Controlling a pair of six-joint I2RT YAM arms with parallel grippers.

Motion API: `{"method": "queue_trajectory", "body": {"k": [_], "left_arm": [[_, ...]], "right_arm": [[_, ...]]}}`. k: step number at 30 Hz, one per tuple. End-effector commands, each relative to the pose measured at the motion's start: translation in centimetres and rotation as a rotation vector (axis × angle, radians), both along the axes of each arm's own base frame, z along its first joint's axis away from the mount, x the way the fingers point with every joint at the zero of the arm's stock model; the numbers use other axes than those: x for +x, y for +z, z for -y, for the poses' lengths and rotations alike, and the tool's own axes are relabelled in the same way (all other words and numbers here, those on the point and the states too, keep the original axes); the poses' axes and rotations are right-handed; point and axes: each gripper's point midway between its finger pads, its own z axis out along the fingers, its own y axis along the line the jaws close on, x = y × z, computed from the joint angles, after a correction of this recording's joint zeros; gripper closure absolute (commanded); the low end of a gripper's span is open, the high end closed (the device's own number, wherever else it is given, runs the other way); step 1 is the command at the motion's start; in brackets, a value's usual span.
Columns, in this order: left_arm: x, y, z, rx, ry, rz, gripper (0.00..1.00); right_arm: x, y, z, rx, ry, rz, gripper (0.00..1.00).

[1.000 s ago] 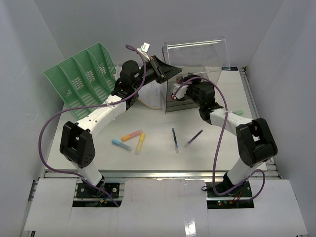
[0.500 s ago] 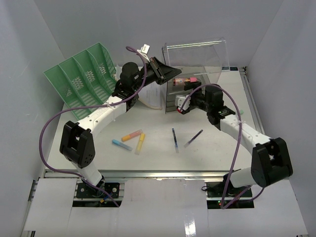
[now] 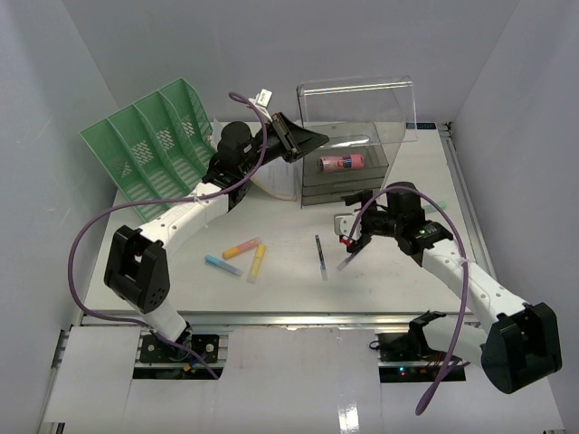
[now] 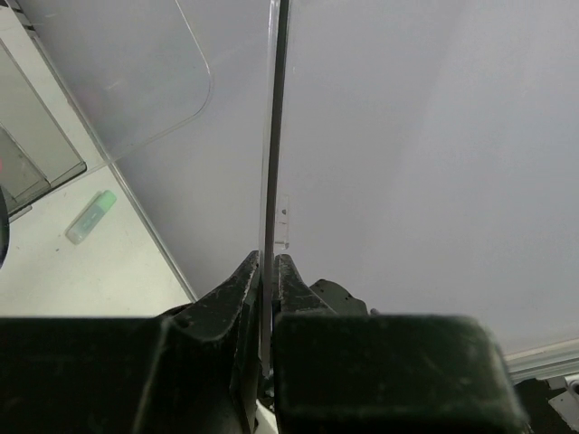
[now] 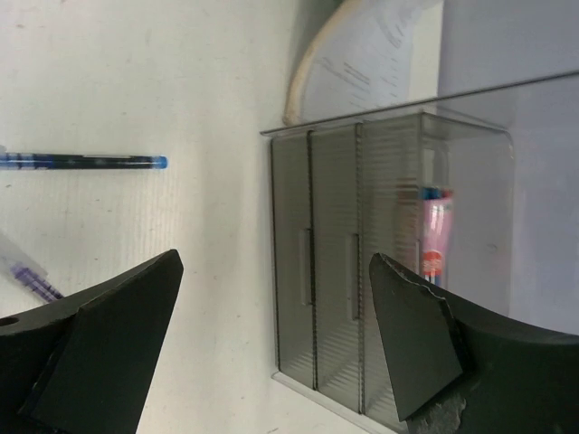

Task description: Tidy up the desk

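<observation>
Clear plastic lid (image 3: 357, 99) pinched by left gripper (image 4: 269, 264); right gripper (image 3: 351, 237) open near purple pen (image 5: 27, 280) on white desk (image 3: 289, 294): likely light, grasp mid-barrel.

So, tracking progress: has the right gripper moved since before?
Yes: the right gripper drew back from the smoky grey drawer box toward the white desk's front rail.
</observation>
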Motion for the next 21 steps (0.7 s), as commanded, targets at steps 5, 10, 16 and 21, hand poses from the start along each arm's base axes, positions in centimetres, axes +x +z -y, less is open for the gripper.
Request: {"method": "queue_trajectory", "body": {"k": [5,10,16,21], "left_arm": [[-1.0,2.2,-1.9,-0.024,0.049,0.056,1.0],[-0.7,1.6,-1.8,-0.019,0.052,0.049,1.0],[-0.5,0.6,-1.6,-0.014,0.048,0.03,1.0],[-0.4,0.1,-1.8,0.01,0.065,0.026,1.0]], "right_arm": [[1.9,5.0,0.6,0.124,-0.158,0.026,0.1],[1.2,5.5,1.1,0.122,-0.179,-0.001,0.1],[1.2,7.1,1.7,0.122,-0.213,0.015,0.1],[2.4,10.6,2.1,0.177,-0.279,0.059,0.1]]}}
